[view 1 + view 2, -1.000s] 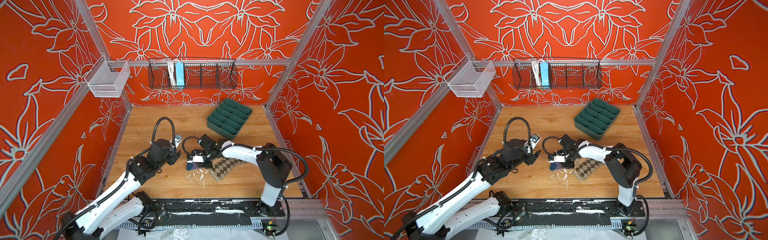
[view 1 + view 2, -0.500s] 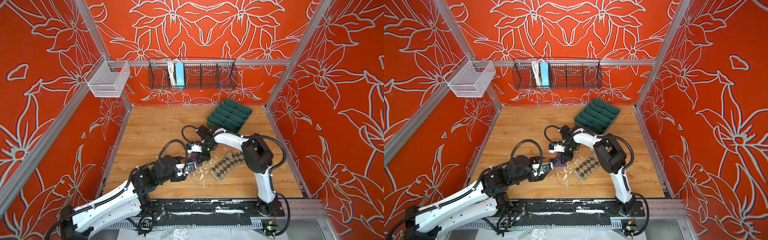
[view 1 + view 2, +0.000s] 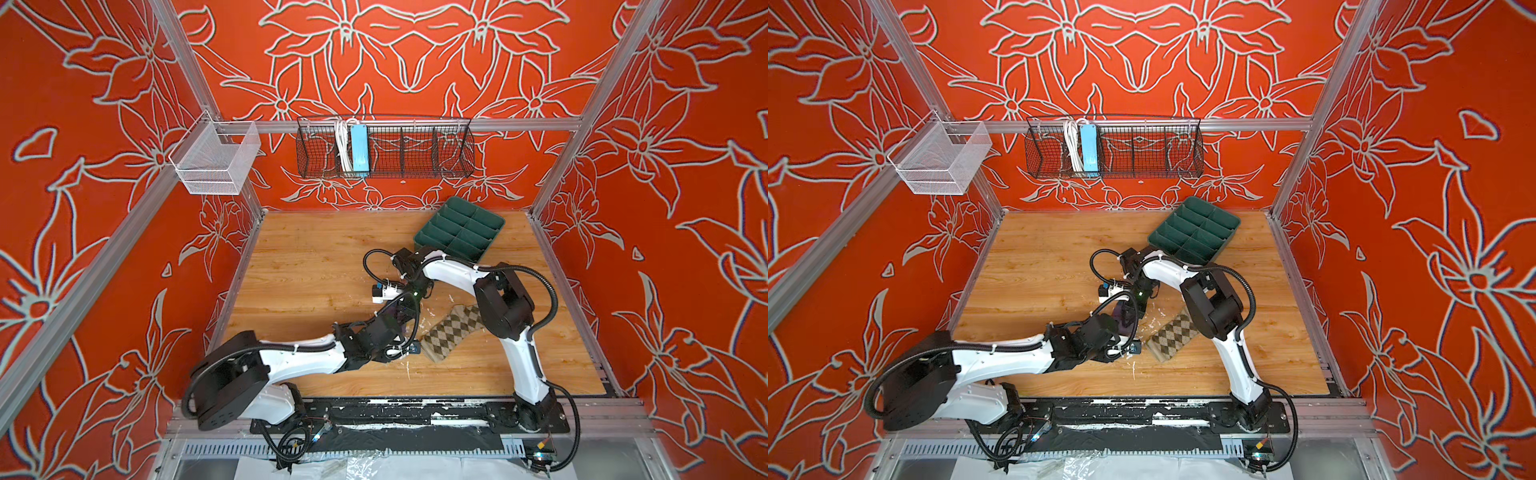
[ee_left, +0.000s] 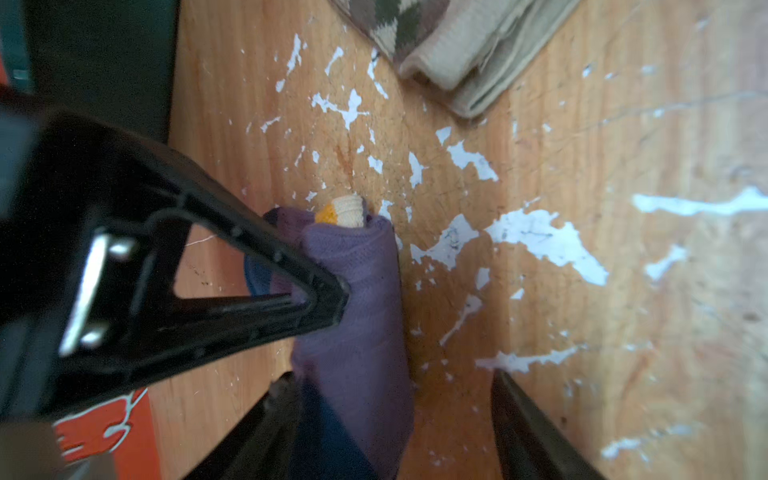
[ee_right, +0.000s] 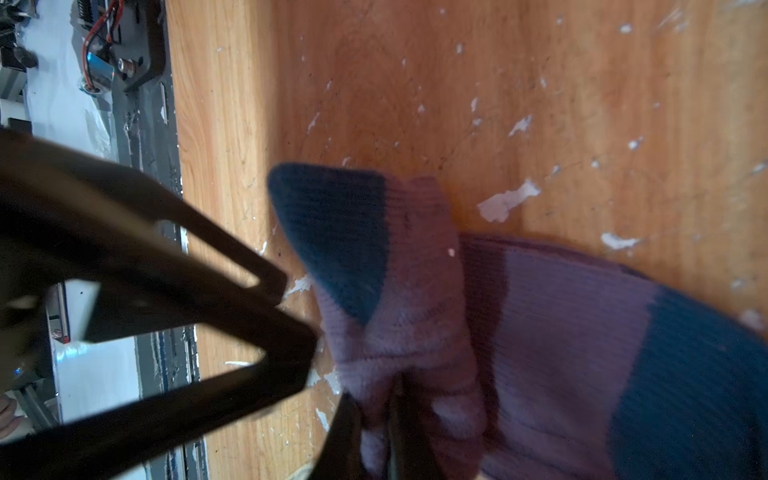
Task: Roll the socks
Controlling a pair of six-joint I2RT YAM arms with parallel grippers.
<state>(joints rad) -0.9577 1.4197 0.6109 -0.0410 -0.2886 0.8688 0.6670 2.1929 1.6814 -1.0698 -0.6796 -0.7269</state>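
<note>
purple sock (image 4: 353, 324): partly rolled, lying mid-surface (image 3: 311, 270) on the wood, with the yellow cuff showing at the end of the roll.
right end effector (image 5: 374, 415): clenched on a fold of its purple fabric.
left end effector (image 4: 390, 374): released, jaws spread astride the roll; one finger is against it and the other stands apart.
argyle sock (image 3: 451, 332): flat, near the roll.
green tray (image 3: 461, 237): at the back.

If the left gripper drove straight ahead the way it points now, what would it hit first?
Likely the purple sock: it lies partly between the open jaws of the left gripper, where the right gripper is shut on it. Height is hard to judge.
</note>
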